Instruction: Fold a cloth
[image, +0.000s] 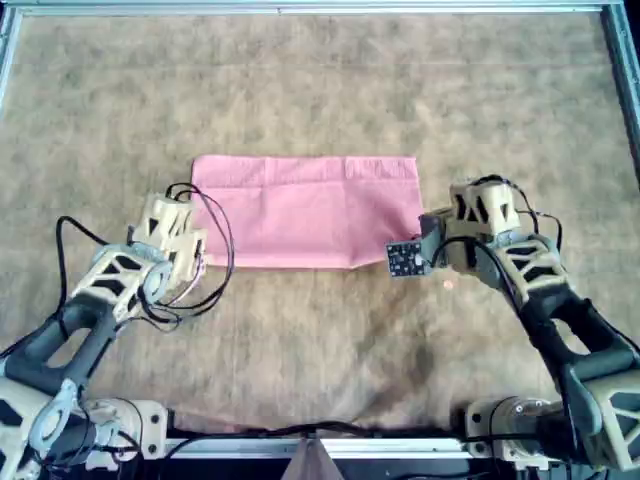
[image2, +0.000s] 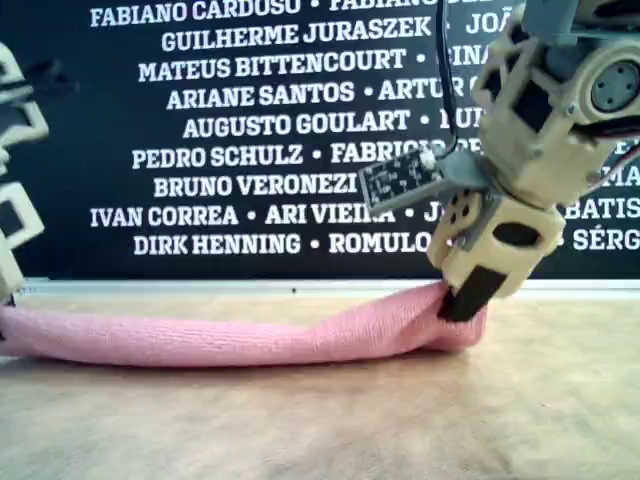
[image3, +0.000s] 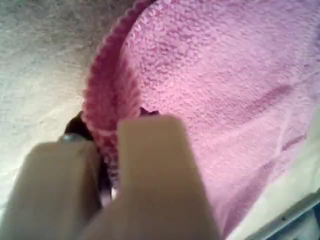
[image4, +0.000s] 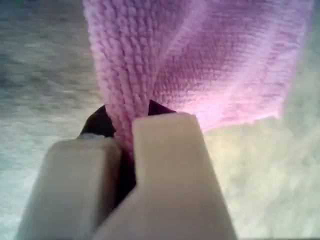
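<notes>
Between both pincers lies the cloth (image: 305, 212), folded on the mat (image: 320, 90); the left gripper (image: 197, 262) and right gripper (image: 428, 232) each pinch an edge.

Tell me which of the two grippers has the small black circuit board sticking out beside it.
The right gripper, pinching the cloth at the overhead view's right; the left gripper shows only looping black cables.

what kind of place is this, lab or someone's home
Most likely a lab or demo stand, not a home: a metal-framed bench covered in brown matting, a black wall of printed names, and two robot arms pinching a pink cloth.
</notes>
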